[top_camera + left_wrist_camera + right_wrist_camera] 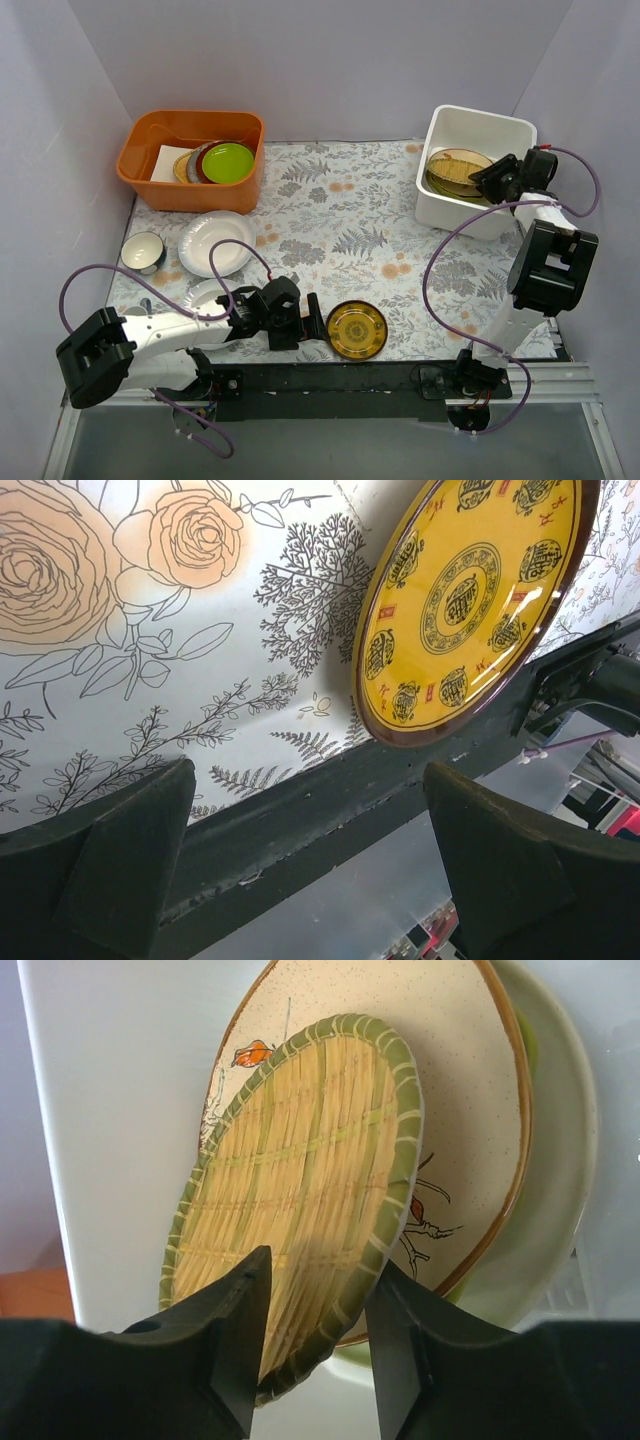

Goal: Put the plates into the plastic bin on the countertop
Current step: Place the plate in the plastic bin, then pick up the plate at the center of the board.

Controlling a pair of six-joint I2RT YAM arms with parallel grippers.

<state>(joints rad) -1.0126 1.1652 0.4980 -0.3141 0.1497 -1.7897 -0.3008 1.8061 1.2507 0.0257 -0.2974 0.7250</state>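
- Fingers of your right gripper (318,1330) stand apart, one on either side of the woven yellow plate's (300,1190) rim
- That plate lies inside the white bin (480,112), on top of a tan plate (470,1080)
- Your left gripper (310,820) is spread wide with nothing between its fingers, just beside the amber plate (358,329) at the countertop's (340,220) near edge
- A white plate (216,243) lies at the countertop's left

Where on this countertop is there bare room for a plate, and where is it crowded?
Free: the middle, between orange tub and white bin. Crowded: near left, around the bowl, white plates and left gripper.
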